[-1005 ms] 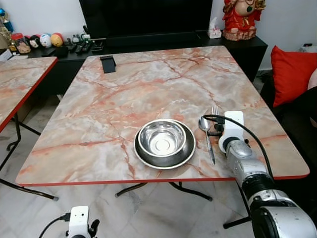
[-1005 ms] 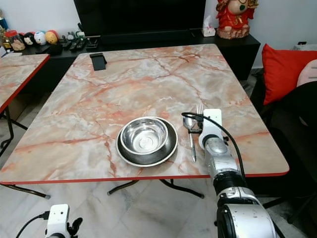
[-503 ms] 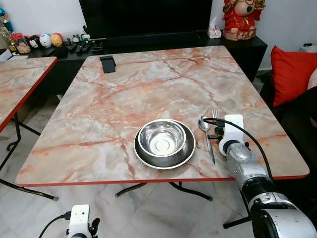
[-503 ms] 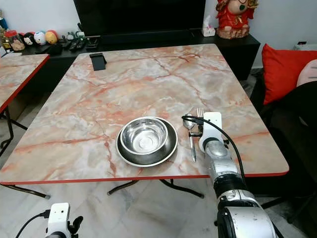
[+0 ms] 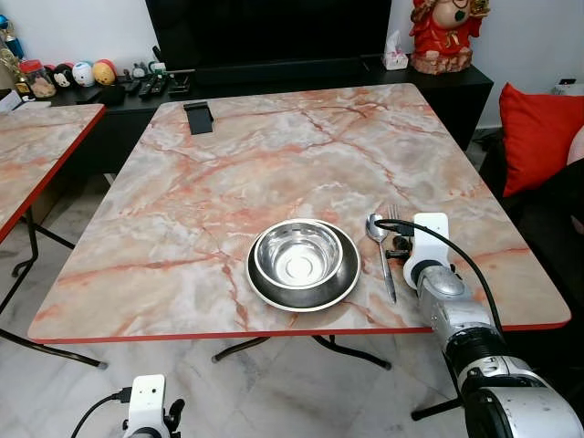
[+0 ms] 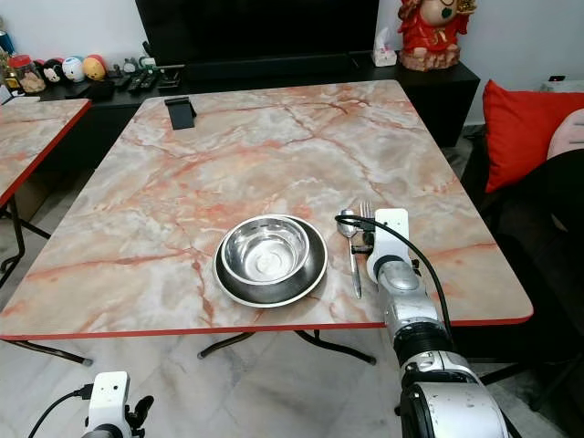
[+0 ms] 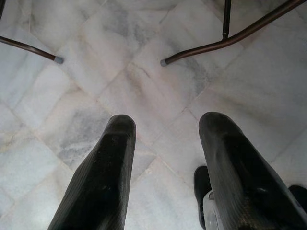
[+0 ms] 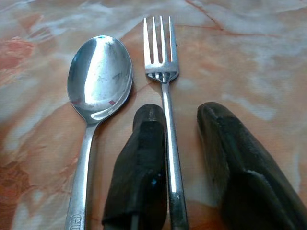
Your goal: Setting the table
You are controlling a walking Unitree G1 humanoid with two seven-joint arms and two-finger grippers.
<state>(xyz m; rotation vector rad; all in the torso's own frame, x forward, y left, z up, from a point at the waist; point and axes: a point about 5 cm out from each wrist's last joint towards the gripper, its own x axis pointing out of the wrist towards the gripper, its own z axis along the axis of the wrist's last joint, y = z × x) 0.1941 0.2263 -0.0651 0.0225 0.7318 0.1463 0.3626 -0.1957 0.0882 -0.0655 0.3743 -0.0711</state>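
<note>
A steel bowl (image 5: 298, 254) sits in a dark plate (image 5: 349, 276) near the front edge of the marble table (image 5: 274, 164). Just right of the plate lie a spoon (image 5: 377, 228) and a fork (image 5: 396, 211), side by side, heads pointing away from me. My right gripper (image 8: 184, 112) rests low over the table, open. The fork's handle (image 8: 171, 163) lies flat between its fingers, close to one finger (image 8: 144, 153). My left gripper (image 7: 165, 124) hangs open below the table, over the tiled floor.
A black phone stand (image 5: 198, 117) stands at the table's far left. A second marble table (image 5: 36, 146) is to my left. Behind are a black TV console (image 5: 301, 73) and a red figurine (image 5: 443, 36). A red cushion (image 5: 538, 137) lies at right. Table legs (image 7: 225, 40) cross the floor.
My right arm has drawn back a little toward the table's front edge. The fork has slid a little the same way, the spoon stays where it lies, and the left arm has not moved.
</note>
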